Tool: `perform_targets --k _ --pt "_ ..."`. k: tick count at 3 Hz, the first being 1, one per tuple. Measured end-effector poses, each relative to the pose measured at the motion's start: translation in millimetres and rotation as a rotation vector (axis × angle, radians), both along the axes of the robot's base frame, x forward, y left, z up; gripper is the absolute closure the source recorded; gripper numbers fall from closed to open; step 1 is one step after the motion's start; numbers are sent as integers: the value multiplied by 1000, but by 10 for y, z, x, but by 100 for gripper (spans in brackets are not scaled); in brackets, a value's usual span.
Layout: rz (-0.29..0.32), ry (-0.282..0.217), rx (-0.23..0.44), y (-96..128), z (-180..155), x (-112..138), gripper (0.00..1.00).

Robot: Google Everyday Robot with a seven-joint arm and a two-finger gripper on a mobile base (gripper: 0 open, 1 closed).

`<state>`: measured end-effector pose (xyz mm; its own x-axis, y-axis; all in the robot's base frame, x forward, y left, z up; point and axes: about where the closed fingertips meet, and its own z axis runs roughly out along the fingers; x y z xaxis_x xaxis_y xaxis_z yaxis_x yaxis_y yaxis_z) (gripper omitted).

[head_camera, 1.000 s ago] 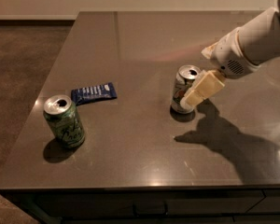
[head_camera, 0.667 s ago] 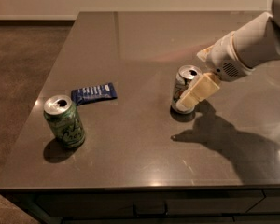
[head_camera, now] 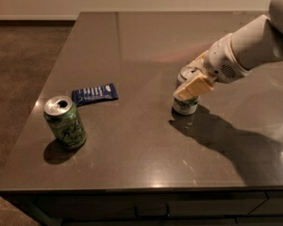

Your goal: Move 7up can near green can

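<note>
The 7up can, pale with green swirls, stands upright right of the table's middle. My gripper reaches in from the right and is open, with one cream finger in front of the can's upper body and the other behind it, so the can sits between the jaws. The can's top is partly hidden. The green can, dark green with pale script and a silver top, stands upright near the front left corner, far from the 7up can.
A blue snack packet lies flat between the two cans, nearer the green can. The dark table has its front edge close below the green can and its left edge beside it. The arm's shadow falls at the right.
My gripper has moved slightly left, further around the 7up can. Neither can nor the packet has moved.
</note>
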<state>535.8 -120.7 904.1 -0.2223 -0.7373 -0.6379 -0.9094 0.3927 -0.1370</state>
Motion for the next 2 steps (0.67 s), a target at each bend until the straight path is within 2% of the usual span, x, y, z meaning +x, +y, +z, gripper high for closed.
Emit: perform_targets --k 2 --pt "67 -16 28 204 136 -60 87"
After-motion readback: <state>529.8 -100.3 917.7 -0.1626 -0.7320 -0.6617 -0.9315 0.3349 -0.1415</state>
